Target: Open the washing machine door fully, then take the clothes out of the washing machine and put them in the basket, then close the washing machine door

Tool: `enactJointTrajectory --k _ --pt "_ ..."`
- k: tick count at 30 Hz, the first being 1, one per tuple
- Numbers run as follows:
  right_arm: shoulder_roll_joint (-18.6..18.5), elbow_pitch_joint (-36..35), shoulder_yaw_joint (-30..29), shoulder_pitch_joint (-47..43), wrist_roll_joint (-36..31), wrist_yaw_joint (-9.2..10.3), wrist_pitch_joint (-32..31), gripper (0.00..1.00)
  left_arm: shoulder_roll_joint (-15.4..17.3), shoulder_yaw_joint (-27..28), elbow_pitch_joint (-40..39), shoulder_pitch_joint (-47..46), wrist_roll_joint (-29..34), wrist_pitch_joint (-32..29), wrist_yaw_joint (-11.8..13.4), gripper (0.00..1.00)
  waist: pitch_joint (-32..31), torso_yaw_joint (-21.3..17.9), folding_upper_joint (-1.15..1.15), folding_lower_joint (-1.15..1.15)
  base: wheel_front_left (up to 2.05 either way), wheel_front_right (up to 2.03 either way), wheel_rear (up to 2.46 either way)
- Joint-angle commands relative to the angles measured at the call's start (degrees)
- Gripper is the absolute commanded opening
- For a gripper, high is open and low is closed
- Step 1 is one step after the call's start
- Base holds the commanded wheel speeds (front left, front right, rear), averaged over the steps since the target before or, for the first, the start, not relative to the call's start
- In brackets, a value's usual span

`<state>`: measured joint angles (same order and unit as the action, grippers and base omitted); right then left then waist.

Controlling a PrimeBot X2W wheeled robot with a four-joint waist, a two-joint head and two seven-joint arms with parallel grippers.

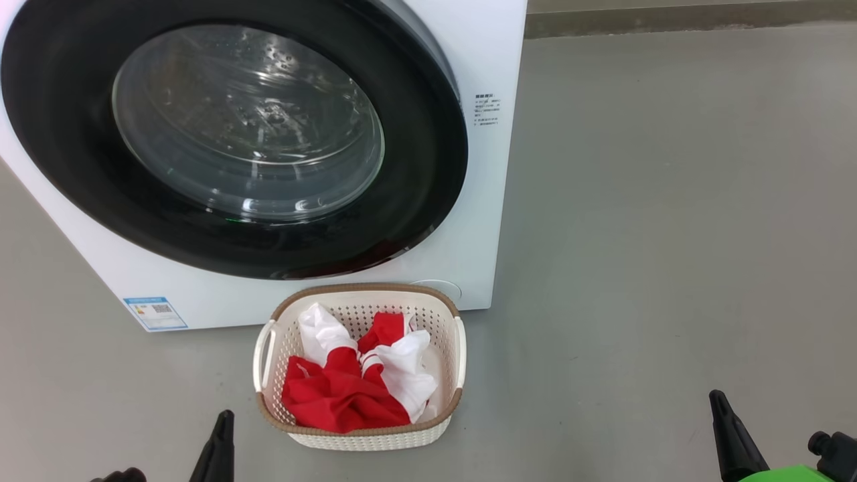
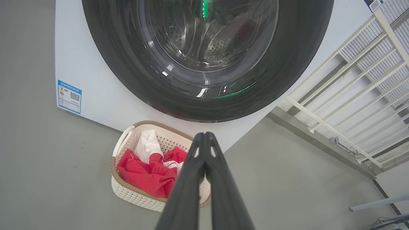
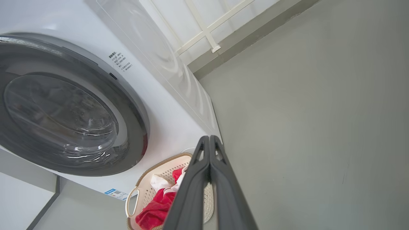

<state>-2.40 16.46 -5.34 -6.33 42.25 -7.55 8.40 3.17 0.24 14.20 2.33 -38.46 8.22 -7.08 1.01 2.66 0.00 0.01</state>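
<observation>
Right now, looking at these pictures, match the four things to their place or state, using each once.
Things:
1 door
2 clothes
3 basket
4 left gripper

Places and states:
A on the floor before the washing machine
B fingers together, empty
C piled in the basket
D closed against the machine's front

Pairs: 1-D, 2-C, 3-A, 4-B

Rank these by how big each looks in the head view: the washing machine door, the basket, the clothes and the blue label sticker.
1. washing machine door
2. basket
3. clothes, lying inside the basket
4. blue label sticker
</observation>
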Motion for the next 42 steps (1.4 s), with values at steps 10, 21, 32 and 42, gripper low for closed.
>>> enactJointTrajectory --k 10,21,32,42 --pt "-0.58 -1.62 -0.29 3.54 6.53 0.02 -1.92 0.0 0.51 1.69 -0.96 -3.12 -7.21 -1.77 -0.16 0.0 -0.1 -0.31 0.0 -0.01 0.0 0.0 0.0" --pt "-0.56 -1.74 -0.43 4.83 12.73 0.03 -3.78 0.0 0.45 2.29 -0.85 -3.89 -13.91 -3.57 -0.19 0.0 -0.21 -0.65 0.0 -0.01 0.0 0.0 0.0" --pt "-0.55 -1.84 -0.55 5.99 18.34 0.04 -5.47 0.0 0.38 2.84 -0.74 -4.58 -19.98 -5.21 -0.22 0.0 -0.3 -0.95 0.0 -0.01 0.0 0.0 0.0" --pt "-0.54 -1.96 -0.69 7.28 24.54 0.04 -7.33 0.0 0.3 3.46 -0.63 -5.35 -26.66 -7.03 -0.26 0.0 -0.41 -1.29 0.0 -0.01 0.0 0.0 0.0"
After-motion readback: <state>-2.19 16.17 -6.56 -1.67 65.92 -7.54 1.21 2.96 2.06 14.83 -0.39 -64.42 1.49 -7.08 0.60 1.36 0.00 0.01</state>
